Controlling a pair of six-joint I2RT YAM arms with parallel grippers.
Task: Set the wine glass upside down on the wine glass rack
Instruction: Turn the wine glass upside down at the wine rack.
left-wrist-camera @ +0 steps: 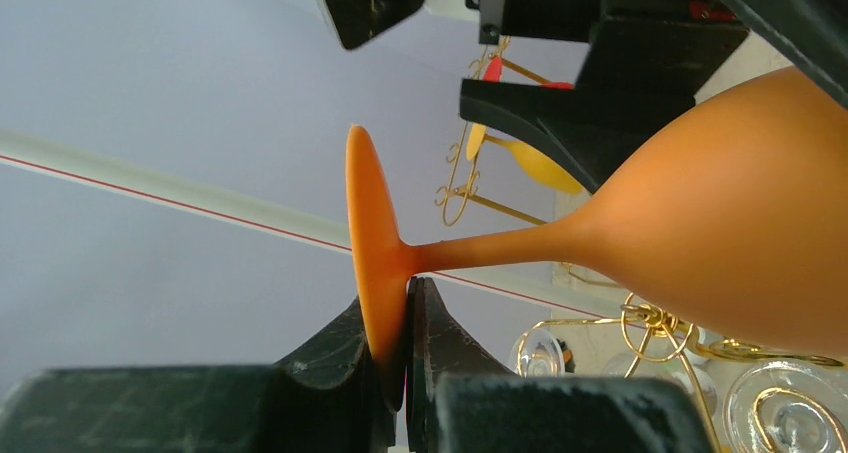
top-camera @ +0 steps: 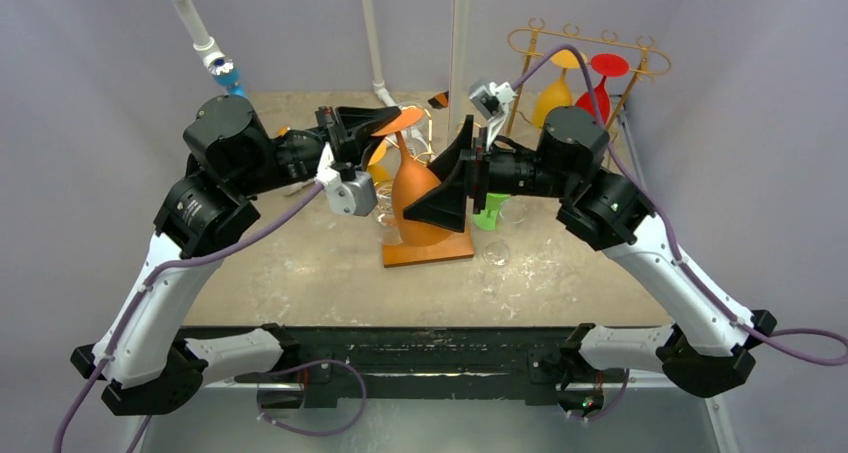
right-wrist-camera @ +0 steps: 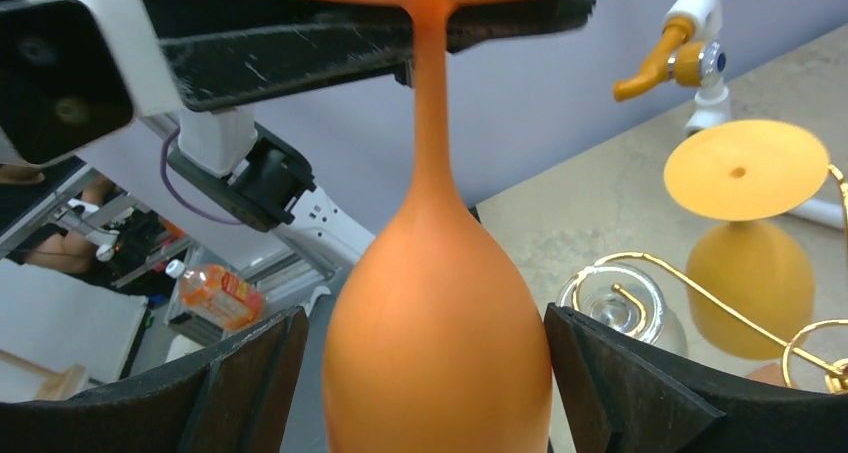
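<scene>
The orange wine glass (top-camera: pixel 413 195) hangs foot up, bowl down, over the middle of the table. My left gripper (top-camera: pixel 388 123) is shut on the rim of its flat foot (left-wrist-camera: pixel 368 223), pinching the disc between both fingers (left-wrist-camera: pixel 440 333). My right gripper (right-wrist-camera: pixel 425 373) stands open around the bowl (right-wrist-camera: pixel 435 343). Its right finger (right-wrist-camera: pixel 620 383) is at the bowl's side and its left finger (right-wrist-camera: pixel 250 373) is a little off it. The gold wire wine glass rack (top-camera: pixel 590 45) stands at the back right, with a yellow glass (top-camera: pixel 553 98) and a red glass (top-camera: pixel 598 83) hanging on it.
Under the held glass lies an orange base plate (top-camera: pixel 430 251) with gold wire loops (left-wrist-camera: pixel 655 323) and clear glasses (right-wrist-camera: pixel 625 308) around it. Another yellow glass (right-wrist-camera: pixel 748 273) stands foot up nearby. White pipes (top-camera: pixel 375 33) rise at the back, and a green object (top-camera: pixel 490 213) sits by the right arm.
</scene>
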